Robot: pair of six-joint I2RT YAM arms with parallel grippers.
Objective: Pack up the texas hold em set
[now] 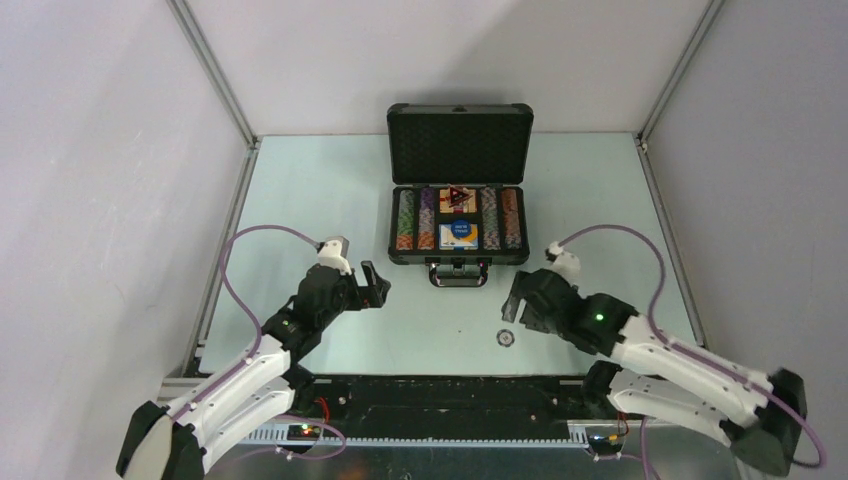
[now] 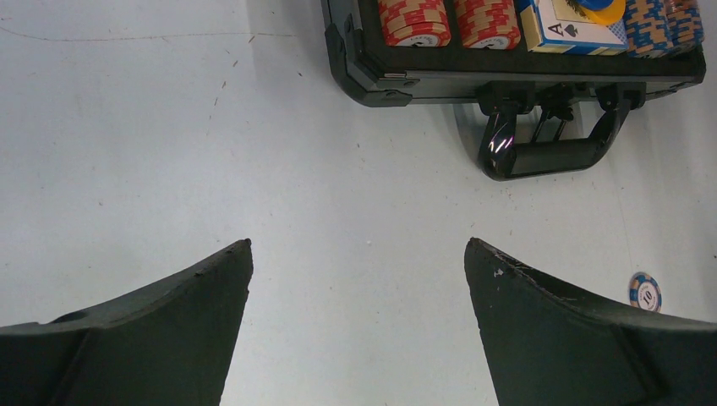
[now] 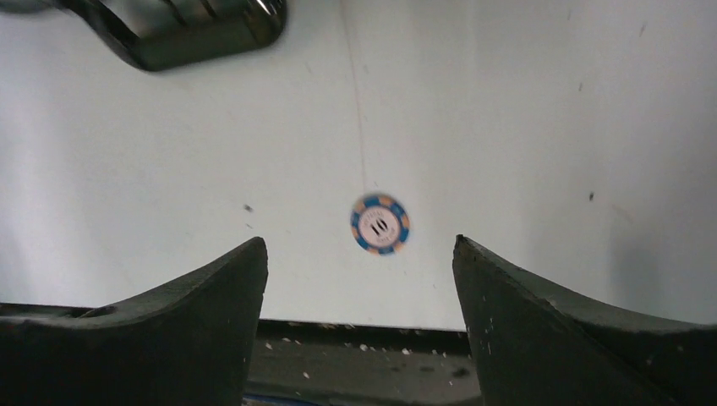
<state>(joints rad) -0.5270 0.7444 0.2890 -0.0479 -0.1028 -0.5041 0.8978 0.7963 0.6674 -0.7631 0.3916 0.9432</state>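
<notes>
Pale table (image 1: 300, 200) with grey walls (image 1: 100, 150) around it is what I get from the overhead camera. I see the briefcase (image 1: 458, 190) at the far middle, open, its lid (image 1: 459, 143) standing upright and its handle (image 1: 458, 274) pointing back at the arm bases. Rows of poker chips (image 1: 405, 220) lie in its side slots, with the card box (image 1: 460, 235) between them and a dark triangular marker (image 1: 457, 197) just behind the box. One loose chip (image 1: 507, 338) lies flat on the table, near the front edge, well apart from the case. My left gripper (image 1: 375, 285) hangs to the left of the handle; my right gripper (image 1: 518, 300) hangs just beside the loose chip, on its far side.

From the left wrist camera, the left gripper (image 2: 359, 288) stands wide, with only bare table between its fingers (image 2: 194, 296). The case's front wall (image 2: 507, 83) runs along the top, red-and-cream chips (image 2: 414, 21) and the card box (image 2: 571, 25) showing above it, a blue and yellow button (image 2: 602, 8) resting on the box. The handle (image 2: 550, 156) lies flat on the table, and the loose chip (image 2: 645, 292) sits at the far right.

On the right wrist camera, the right gripper (image 3: 361, 279) is spread wide and holds nothing. The loose chip (image 3: 380, 223), blue and orange and marked 10, lies flat just past the gap between the fingers (image 3: 194, 296), touching neither. Part of the handle (image 3: 194, 30) shows at the upper left.
</notes>
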